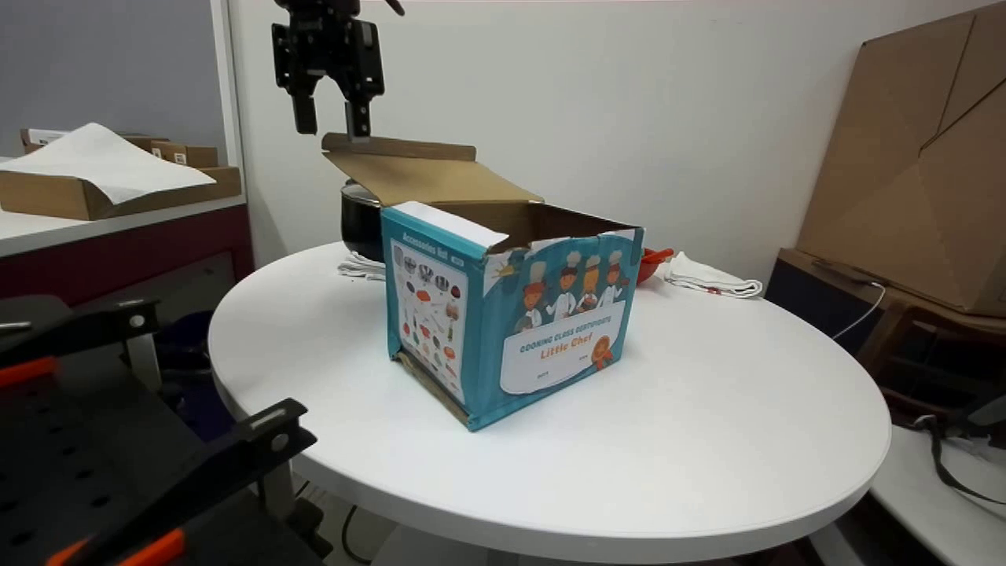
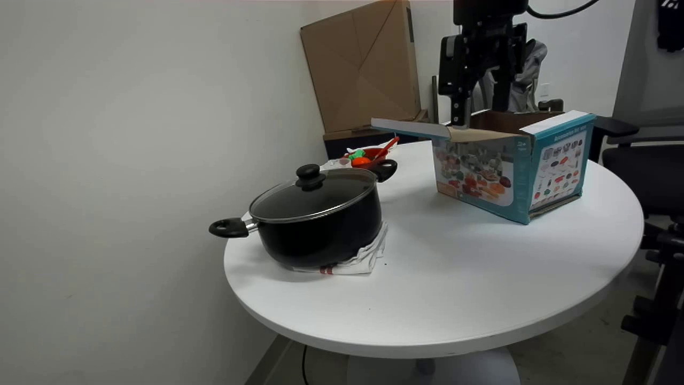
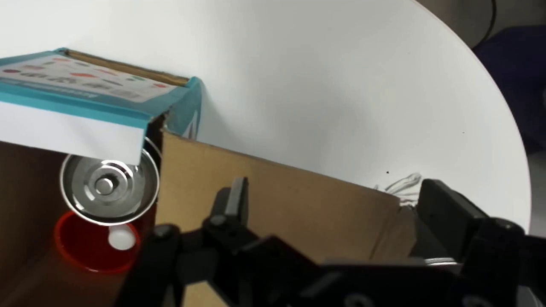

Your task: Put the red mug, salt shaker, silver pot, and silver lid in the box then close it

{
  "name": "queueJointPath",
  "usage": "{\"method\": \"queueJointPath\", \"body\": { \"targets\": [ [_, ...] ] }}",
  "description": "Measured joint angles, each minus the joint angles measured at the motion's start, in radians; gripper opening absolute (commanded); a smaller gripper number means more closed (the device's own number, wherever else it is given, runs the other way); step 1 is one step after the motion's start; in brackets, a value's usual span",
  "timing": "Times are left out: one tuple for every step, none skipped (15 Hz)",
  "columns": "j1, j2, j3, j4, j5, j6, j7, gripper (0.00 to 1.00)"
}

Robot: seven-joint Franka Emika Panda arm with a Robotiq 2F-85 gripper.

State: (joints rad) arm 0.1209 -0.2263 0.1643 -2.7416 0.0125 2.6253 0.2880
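Upper left in an exterior view, our tool (image 1: 332, 132) gapes wide, empty; we judge the box's flap (image 1: 436, 178) light, bendy, best taken at its free edge.

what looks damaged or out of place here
The blue Little Chef box looks damaged: its rim above the printed chefs is ragged, as if torn, and bare brown cardboard shows along the bottom edge below the accessories panel.

Box (image 1: 493, 322): one side marked "COOKING CLASS CERTIFICATE" and, below, "Little Chef"; adjoining side headed "Accessories list". Smaller print illegible.
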Motion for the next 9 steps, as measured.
{"method": "queueJointPath", "body": {
  "targets": [
    [0.006,-0.001,0.000,0.006,0.019,0.000,0.000,1.00],
    [0.008,-0.001,0.000,0.010,0.032,0.000,0.001,1.00],
    [0.008,0.000,0.000,0.015,0.035,0.000,0.003,1.00],
    [0.006,0.001,0.000,0.018,0.035,0.000,0.006,1.00],
    [0.002,0.003,0.000,0.022,0.035,0.001,0.008,1.00],
    [-0.002,0.007,0.000,0.026,0.034,0.002,0.010,1.00],
    [-0.006,0.014,0.000,0.030,0.031,0.004,0.014,1.00],
    [-0.011,0.022,0.000,0.034,0.025,0.009,0.021,1.00],
    [-0.015,0.032,0.002,0.037,0.017,0.019,0.030,1.00]
  ]
}}
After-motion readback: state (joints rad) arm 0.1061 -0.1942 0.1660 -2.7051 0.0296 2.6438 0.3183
